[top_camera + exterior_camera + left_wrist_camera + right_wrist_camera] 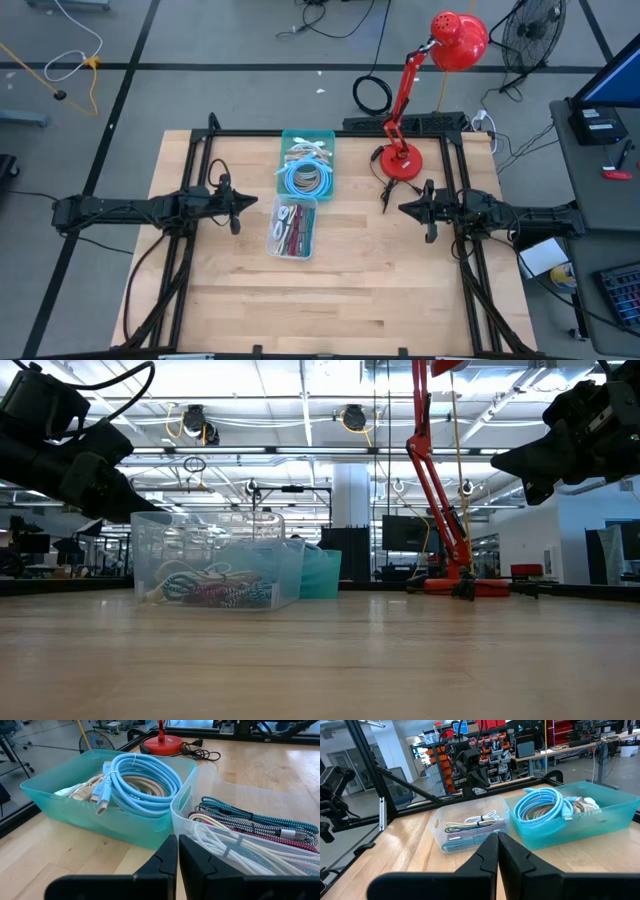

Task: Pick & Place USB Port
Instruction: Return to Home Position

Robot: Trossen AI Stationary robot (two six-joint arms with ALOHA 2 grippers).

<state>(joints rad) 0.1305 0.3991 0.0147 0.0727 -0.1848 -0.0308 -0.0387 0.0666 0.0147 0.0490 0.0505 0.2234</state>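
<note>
A teal bin (322, 138) stands at the table's far middle and holds a coiled light-blue USB cable (145, 782) on beige cables. Touching its near side is a clear bin (272, 236) with braided USB cables (250, 815) and a white one (225, 851). My left gripper (252, 203) hovers shut just left of the clear bin, above the table, and holds nothing. My right gripper (402, 209) hovers shut to the right of both bins, pointing level at them, also holding nothing. In the wrist views both pairs of fingers (177, 841) (497, 836) are closed together.
A red desk lamp (404, 160) stands on its round base at the far right, its black cord (385, 190) trailing toward my right gripper. A dark frame (330, 131) borders the table. Bare wood (330, 300) lies near the front edge.
</note>
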